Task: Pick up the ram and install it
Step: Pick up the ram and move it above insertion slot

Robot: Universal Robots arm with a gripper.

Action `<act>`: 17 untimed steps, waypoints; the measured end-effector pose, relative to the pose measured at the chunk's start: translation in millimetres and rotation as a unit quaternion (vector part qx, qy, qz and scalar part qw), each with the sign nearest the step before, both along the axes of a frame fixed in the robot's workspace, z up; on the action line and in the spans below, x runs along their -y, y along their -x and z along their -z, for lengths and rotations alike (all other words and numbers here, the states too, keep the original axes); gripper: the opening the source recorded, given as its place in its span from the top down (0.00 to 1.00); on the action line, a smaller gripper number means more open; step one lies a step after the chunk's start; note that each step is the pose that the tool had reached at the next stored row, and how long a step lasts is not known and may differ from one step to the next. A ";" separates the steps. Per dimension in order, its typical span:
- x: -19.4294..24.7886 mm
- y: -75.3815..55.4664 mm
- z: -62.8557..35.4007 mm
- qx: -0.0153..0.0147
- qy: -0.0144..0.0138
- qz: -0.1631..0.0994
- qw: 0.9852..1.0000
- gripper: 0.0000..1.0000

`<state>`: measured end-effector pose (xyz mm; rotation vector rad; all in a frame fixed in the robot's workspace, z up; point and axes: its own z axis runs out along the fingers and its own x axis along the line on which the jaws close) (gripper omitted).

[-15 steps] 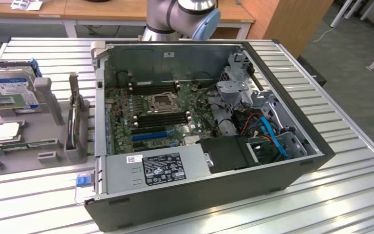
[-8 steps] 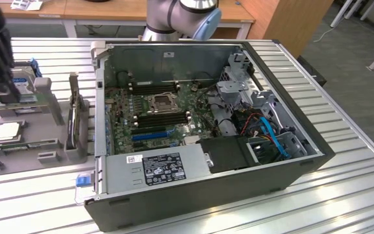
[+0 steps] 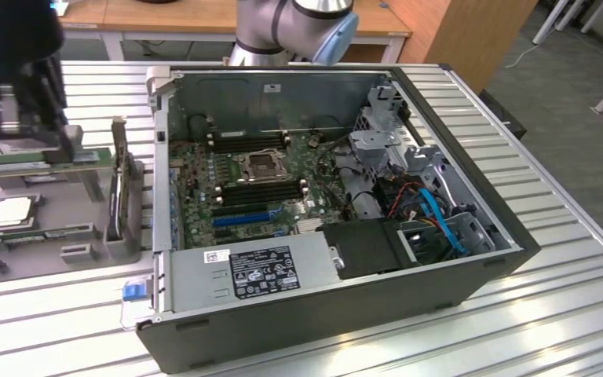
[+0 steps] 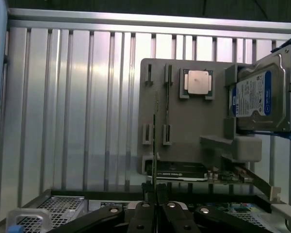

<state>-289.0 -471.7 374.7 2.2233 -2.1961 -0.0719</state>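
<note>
Here, with the fingers (image 4: 144,209) clenched on the thin green ram (image 3: 40,162) well above its grey holder (image 3: 68,210) on the desk (image 3: 50,322), beside the open case (image 3: 385,318), a straight, level carry across to the case without twisting serves best.

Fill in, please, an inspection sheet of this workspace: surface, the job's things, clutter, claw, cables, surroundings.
Surface: ribbed metal table, carrying a grey fixture and an open computer case.
Job's things: the ram is held above the fixture; black motherboard slots sit inside the case.
Clutter: on the fixture, a CPU chip, a hard drive, a graphics card and a second green stick.
Claw: the claw is shut on the ram.
Cables: blue cables inside the case.
Surroundings: wooden desks behind the arm's base.
</note>
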 end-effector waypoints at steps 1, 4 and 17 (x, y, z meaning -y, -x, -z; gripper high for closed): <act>0.0 -4.5 0.0 0.000 0.000 0.000 1.000 0.88; 0.0 -18.1 0.0 0.000 0.000 0.000 1.000 0.88; 0.0 -77.2 0.9 0.000 0.000 -0.001 1.000 0.88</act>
